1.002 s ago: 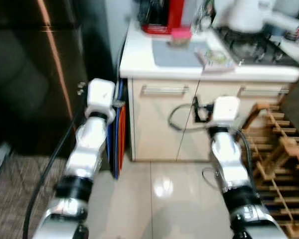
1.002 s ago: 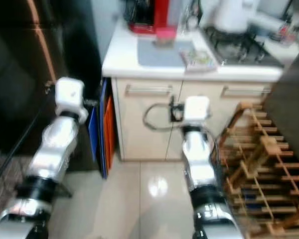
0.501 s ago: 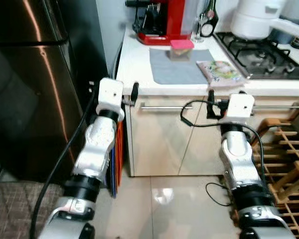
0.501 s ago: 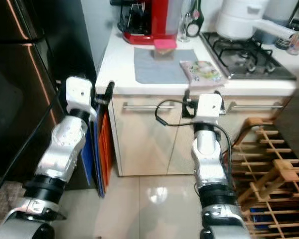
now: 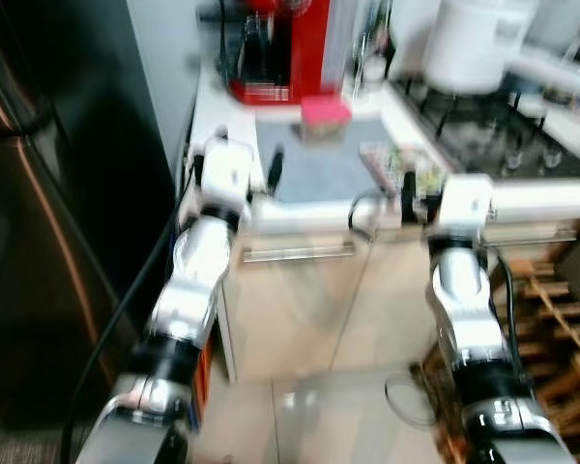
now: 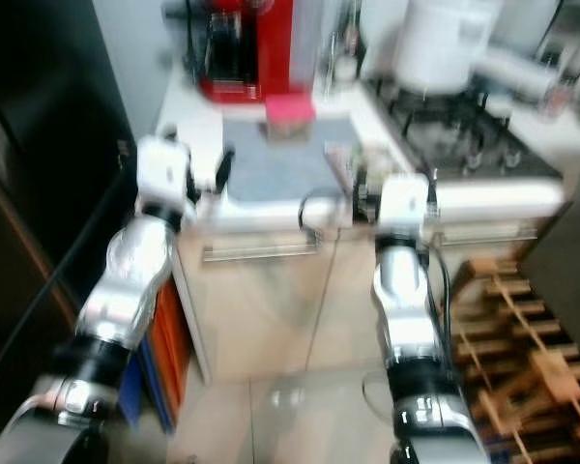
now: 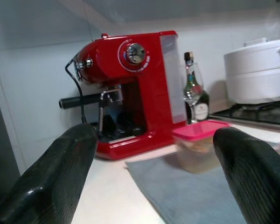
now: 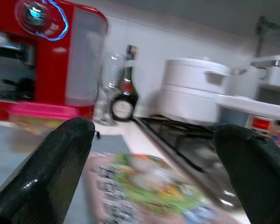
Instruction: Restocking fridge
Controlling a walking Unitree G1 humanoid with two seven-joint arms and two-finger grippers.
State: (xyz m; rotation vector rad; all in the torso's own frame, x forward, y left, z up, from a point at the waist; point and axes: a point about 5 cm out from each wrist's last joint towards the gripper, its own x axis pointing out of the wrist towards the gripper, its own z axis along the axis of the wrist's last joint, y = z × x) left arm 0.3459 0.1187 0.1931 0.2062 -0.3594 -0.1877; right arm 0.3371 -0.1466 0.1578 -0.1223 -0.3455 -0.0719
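Left gripper (image 7: 154, 182): fingers spread wide, nothing between them, held at counter height and aimed along the worktop at the pink-lidded container (image 7: 199, 145), which sits on the grey mat (image 7: 196, 196) just in front of the red coffee machine (image 7: 130, 88). Right gripper (image 8: 151, 182): likewise spread and empty, directed over the printed food packet (image 8: 154, 186) lying flat near the front edge of the white counter (image 5: 227, 126), beside the gas hob (image 6: 445, 135). Judgement: both arms are raised level with the counter edge, each in line with one item, because these two items are the likely stock for the fridge; no grasp has begun. The dark fridge (image 5: 48, 242) stands to the robot's left, well apart from both items, its door apparently closed. Head views give the overall layout, namely arms side by side in front of the cabinet doors, the wooden rack (image 5: 551, 348) on the floor to the right, and the white pot (image 5: 474, 43) on the hob, but are blurred. Wrist views supply what the head views lack: a sharp look at the container's contents and lid, a wine glass (image 7: 192, 95) and dark bottle (image 7: 198, 100) behind it, and the open spacing of each pair of fingers
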